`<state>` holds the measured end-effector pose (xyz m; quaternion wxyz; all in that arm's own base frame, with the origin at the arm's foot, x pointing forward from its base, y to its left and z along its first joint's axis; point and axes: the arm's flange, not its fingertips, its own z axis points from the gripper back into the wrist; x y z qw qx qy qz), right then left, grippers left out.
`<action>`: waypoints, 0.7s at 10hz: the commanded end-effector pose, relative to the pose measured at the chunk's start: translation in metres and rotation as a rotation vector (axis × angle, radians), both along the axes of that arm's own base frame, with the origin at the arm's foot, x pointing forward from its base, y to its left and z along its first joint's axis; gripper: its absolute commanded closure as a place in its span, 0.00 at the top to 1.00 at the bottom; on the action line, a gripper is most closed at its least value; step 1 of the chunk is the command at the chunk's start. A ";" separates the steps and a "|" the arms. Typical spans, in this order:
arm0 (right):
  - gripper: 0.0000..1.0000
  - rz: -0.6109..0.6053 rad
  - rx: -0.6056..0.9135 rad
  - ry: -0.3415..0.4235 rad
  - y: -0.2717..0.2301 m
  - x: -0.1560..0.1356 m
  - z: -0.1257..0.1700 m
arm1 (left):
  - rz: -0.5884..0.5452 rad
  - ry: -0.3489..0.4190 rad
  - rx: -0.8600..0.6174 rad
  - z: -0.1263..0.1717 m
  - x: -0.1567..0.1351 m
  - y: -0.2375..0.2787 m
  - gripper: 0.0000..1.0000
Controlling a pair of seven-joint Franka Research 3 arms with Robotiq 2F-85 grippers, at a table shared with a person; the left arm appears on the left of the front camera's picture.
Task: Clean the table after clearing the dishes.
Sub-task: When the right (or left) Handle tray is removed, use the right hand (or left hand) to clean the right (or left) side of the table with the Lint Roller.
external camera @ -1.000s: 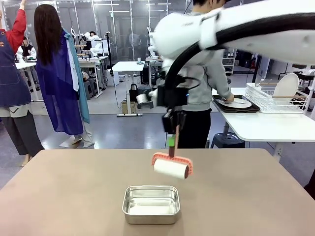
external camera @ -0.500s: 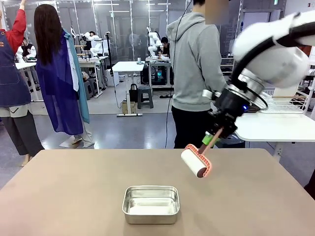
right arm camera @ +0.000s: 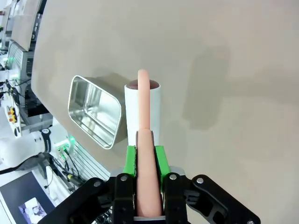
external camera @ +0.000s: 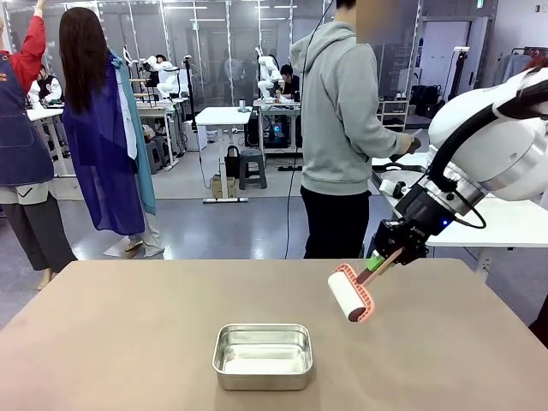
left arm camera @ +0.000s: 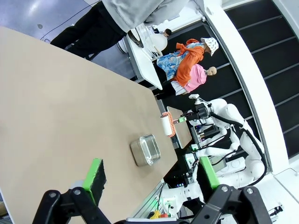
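Observation:
My right gripper [external camera: 381,259] is shut on the pink handle of a lint roller [external camera: 351,294]. Its white roll hangs tilted a little above the right far part of the beige table [external camera: 128,342]. In the right wrist view the handle runs straight out between the green pads of my right gripper [right arm camera: 145,154] to the roller [right arm camera: 142,109], whose shadow falls apart from it on the table [right arm camera: 224,70]. My left gripper [left arm camera: 150,170] stands open high over the table [left arm camera: 56,102], holding nothing. The dishes are hidden in the front view behind the person and my right arm.
A small steel pan [external camera: 263,355] sits at the table's near middle, left of the roller. A person in a grey hoodie [external camera: 342,111] stands at the far edge, facing a white side table [external camera: 505,227]. Dressed mannequins stand at the back left.
My right arm has swung from the table's middle to the right and lower, carrying the lint roller, which now tilts. The person's back is now uncovered.

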<state>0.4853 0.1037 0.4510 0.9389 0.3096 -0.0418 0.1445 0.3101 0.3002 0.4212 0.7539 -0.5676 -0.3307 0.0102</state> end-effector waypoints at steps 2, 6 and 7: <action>0.10 -0.029 0.024 0.010 0.001 -0.004 0.014 | -0.011 0.001 0.000 0.003 -0.005 0.002 1.00; 0.21 -0.088 0.096 0.017 0.002 0.011 -0.030 | -0.011 0.001 0.000 0.003 -0.005 0.002 1.00; 0.21 -0.135 0.104 0.005 0.001 0.013 -0.036 | -0.011 0.001 0.000 0.003 -0.005 0.002 1.00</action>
